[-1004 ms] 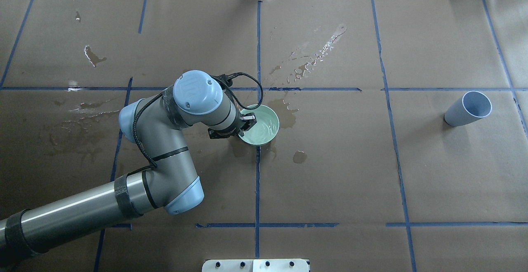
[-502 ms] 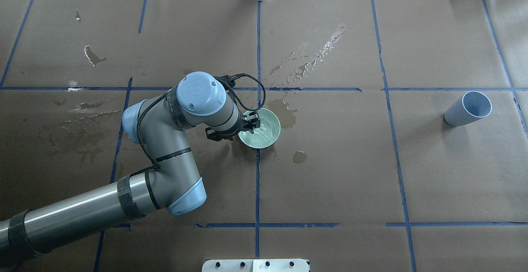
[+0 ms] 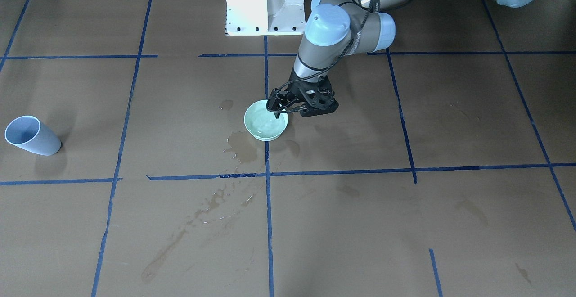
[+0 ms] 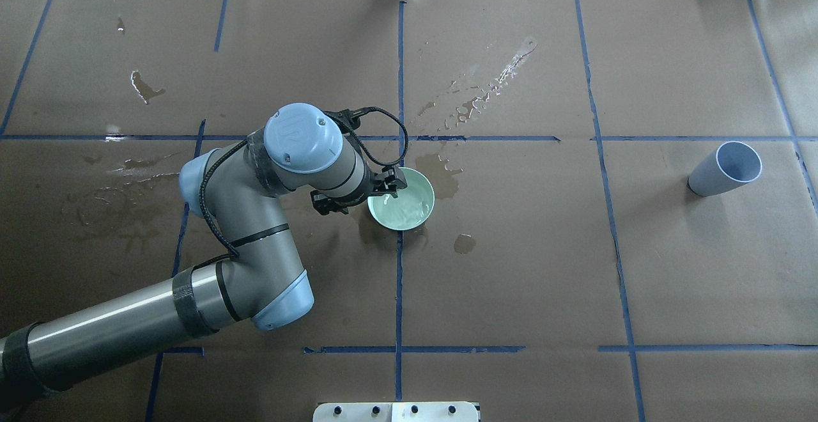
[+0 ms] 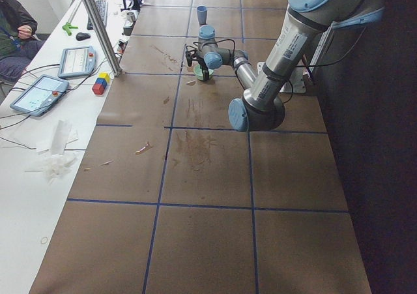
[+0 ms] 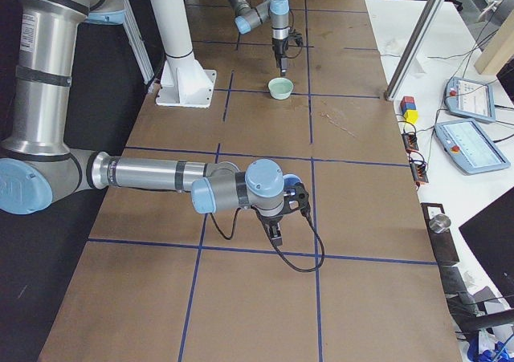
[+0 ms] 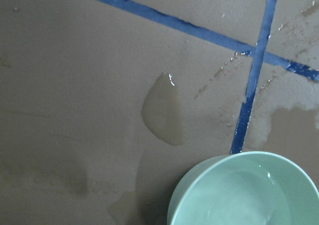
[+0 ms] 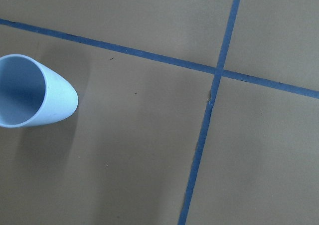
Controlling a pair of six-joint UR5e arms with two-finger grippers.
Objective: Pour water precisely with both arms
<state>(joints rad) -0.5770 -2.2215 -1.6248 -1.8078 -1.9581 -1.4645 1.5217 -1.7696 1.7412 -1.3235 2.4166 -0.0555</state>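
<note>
A pale green bowl (image 4: 410,208) sits near the table's middle with clear water (image 7: 249,197) in it. It also shows in the front-facing view (image 3: 260,127). My left gripper (image 4: 388,190) is at the bowl's left rim and is open, a little above the bowl (image 3: 276,115). A light blue cup (image 4: 723,170) stands empty at the far right, and shows in the right wrist view (image 8: 35,93). My right gripper (image 6: 276,232) shows only in the right side view, low over the table; it is open.
Spilled water lies around the bowl: a puddle (image 4: 445,178) beside it, a small one (image 4: 464,243) in front, a streak (image 4: 492,86) beyond. Blue tape lines (image 4: 399,281) grid the brown paper. The white pedestal (image 3: 264,4) stands at the robot's side.
My left wrist swung slightly right, then back left and away. The bowl shifted a little toward the robot early on, and its water surface ripples. The cup has not moved.
</note>
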